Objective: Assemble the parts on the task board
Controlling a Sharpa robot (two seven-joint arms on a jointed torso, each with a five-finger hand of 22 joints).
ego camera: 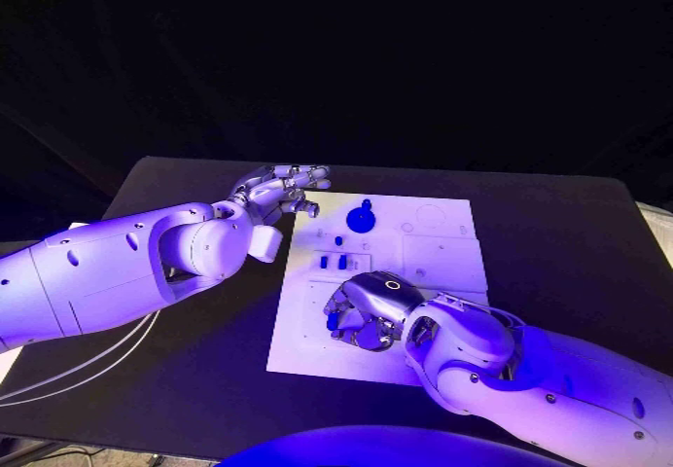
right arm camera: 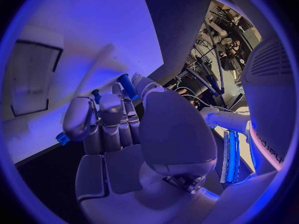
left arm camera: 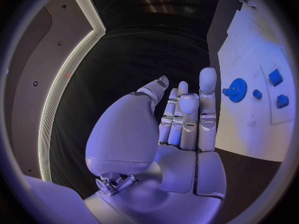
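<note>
The white task board (ego camera: pixel 449 258) lies in the middle of the black table. A blue gear (ego camera: pixel 362 219) sits near its far left edge, with small blue parts (ego camera: pixel 330 263) a little nearer. My left hand (ego camera: pixel 285 188) hovers by the board's far left corner, fingers straight and apart, holding nothing; the left wrist view shows that hand (left arm camera: pixel 181 119) beside the gear (left arm camera: pixel 236 89) and small blue blocks (left arm camera: pixel 275 77). My right hand (ego camera: pixel 362 313) is curled over the board's near left part. In the right wrist view its fingers (right arm camera: pixel 109 117) are opening around a blue peg (right arm camera: pixel 126 86).
The black table (ego camera: pixel 561 233) spreads beyond the board on all sides. The board's right half (ego camera: pixel 442 238) carries only outlined recesses. My left forearm (ego camera: pixel 126 263) lies over the table's left side, with white cables (ego camera: pixel 85 365) hanging below it.
</note>
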